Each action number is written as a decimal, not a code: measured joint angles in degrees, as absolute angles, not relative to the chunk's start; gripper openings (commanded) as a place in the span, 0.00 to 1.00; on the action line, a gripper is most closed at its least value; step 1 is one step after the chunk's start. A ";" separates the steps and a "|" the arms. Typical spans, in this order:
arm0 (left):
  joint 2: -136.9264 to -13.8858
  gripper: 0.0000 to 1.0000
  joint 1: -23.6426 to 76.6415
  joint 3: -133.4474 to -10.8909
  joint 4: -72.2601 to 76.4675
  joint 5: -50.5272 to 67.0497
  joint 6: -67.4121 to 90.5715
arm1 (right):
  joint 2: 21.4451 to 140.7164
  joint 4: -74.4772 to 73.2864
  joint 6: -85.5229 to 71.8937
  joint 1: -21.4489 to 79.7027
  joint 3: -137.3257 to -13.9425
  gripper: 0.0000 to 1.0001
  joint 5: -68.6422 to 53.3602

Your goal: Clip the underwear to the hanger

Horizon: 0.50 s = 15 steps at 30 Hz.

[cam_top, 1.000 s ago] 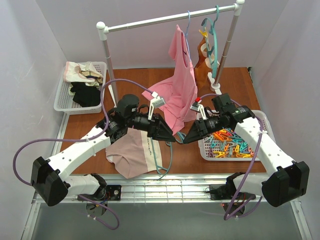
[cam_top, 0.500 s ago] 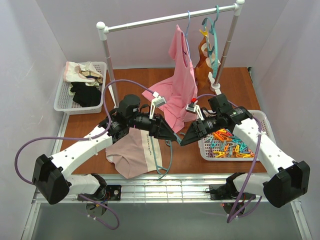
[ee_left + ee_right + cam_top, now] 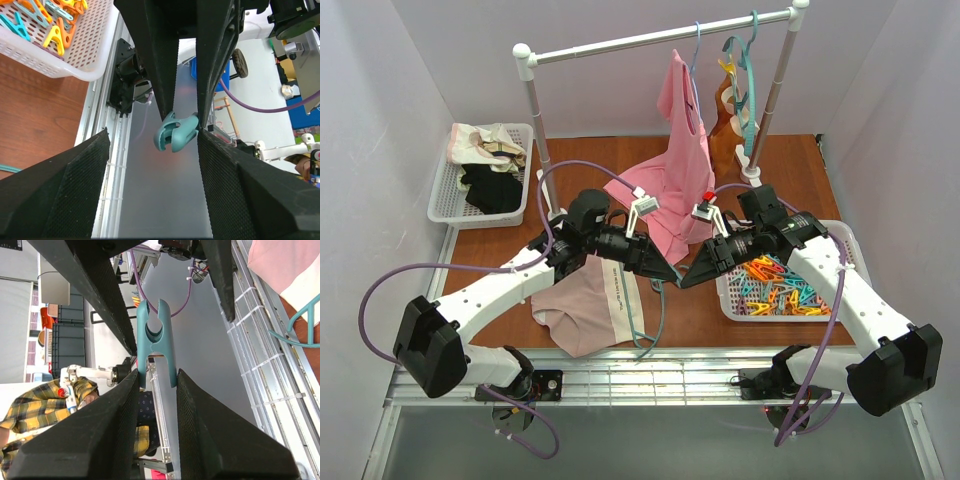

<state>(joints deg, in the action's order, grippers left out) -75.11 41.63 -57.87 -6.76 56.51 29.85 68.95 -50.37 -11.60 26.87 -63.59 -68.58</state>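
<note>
The underwear (image 3: 585,310) lies flat on the desk (image 3: 500,250), well to the left of the white basket (image 3: 760,314) of coloured pegs. Its cream strip faces up on the side nearer the basket. The teal hanger (image 3: 640,322) lies on the desk along that same edge of the underwear, between it and the basket.

Both arms meet in the air just left of the basket, above the strip of bare desk between it and the underwear. The right gripper (image 3: 157,372) has its fingers (image 3: 115,430) drawn in narrow on one end of a teal peg (image 3: 155,335), pinching it. The peg's forked end points away from the basket, toward the other arm. The left gripper (image 3: 668,274) faces it tip to tip. Its fingers (image 3: 75,190) are spread wide, one on each side of the peg and of the right fingers that hold it, without touching the peg.
</note>
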 measured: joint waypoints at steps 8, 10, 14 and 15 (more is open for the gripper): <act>-75.16 0.53 42.30 -57.87 -4.60 57.30 31.20 | 68.95 -50.37 -11.60 27.09 -63.59 0.23 -68.71; -75.22 0.51 42.48 -57.87 -4.05 57.60 31.44 | 68.95 -50.37 -11.60 27.14 -63.59 0.23 -68.71; -75.57 0.38 42.68 -57.87 -3.66 58.17 32.08 | 68.95 -50.37 -11.60 27.14 -63.59 0.23 -68.62; -75.68 0.36 42.76 -57.87 -3.51 58.39 32.21 | 68.95 -50.37 -11.57 27.14 -63.59 0.23 -68.40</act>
